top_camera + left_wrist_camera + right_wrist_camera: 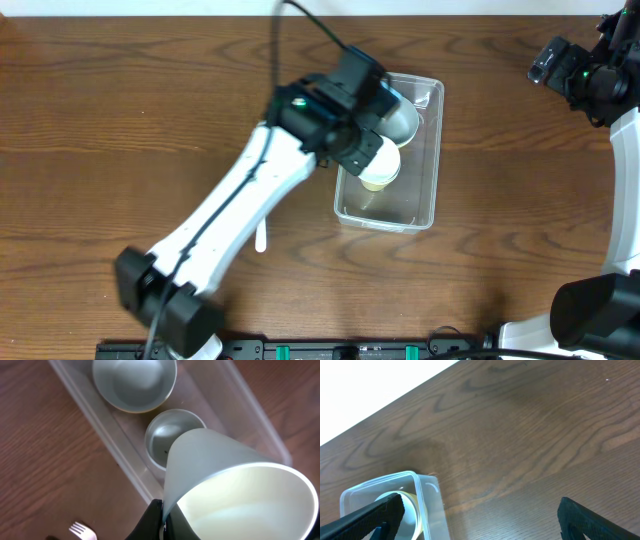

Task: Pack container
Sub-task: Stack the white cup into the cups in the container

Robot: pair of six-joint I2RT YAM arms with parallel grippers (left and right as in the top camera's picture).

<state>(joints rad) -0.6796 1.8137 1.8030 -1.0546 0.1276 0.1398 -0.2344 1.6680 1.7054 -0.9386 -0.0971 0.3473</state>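
From the container's [416,205] left side, the left gripper [162,519] hung over it, clamped on a pale cup [220,475] directly above its floor. The container ran lengthwise away from the robot. Well to its right, the right gripper [480,522] gaped empty.

**Setting:** robot manipulation lab bench, not a household room.

**Evidence:**
- dark wood-grain table [120,100]
- left arm [240,200] and right arm [625,170], white-and-black, based at the near edge
- black mounting rail [350,350] with green clips along that edge
- trailing black cable [300,20]
- blank white surround [370,390] past the far edge (right wrist view)

**Props:** clear container [430,150], cup [225,475], fork [82,531]. All plain tableware.
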